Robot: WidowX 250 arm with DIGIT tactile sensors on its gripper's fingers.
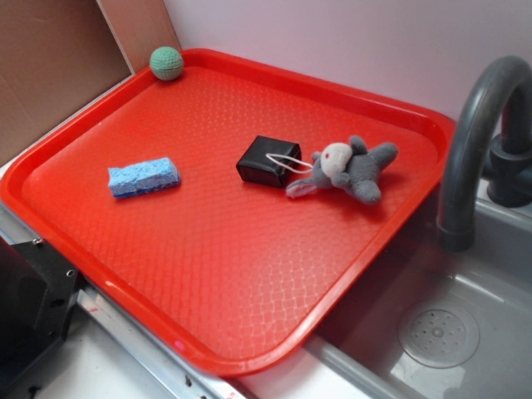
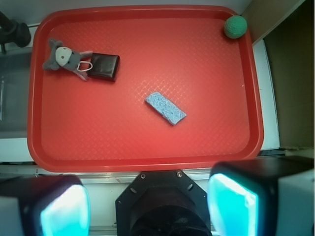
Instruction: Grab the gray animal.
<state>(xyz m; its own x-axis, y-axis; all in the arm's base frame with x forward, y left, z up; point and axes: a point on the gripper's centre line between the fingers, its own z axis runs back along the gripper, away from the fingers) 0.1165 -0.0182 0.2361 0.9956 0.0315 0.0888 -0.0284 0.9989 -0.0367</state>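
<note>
At the tray's far-left corner in the wrist view lies the small gray plush animal (image 2: pixel 65 60). The gripper (image 2: pixel 147 204), fingers spread and empty, hangs well apart.

A big red plastic tray (image 1: pixel 249 274) with a bumpy floor and a raised rim holds four things. A small gray plush animal with a pale face (image 1: pixel 349 169) lies on its side near the rim by the sink. A small black box with a thin white loop (image 1: pixel 268 160) sits just beside it, and the loop reaches the animal's head. A blue sponge block (image 1: pixel 143 177) lies flat, well apart from them. A green knitted ball (image 1: pixel 166 63) rests in a far corner.
</note>
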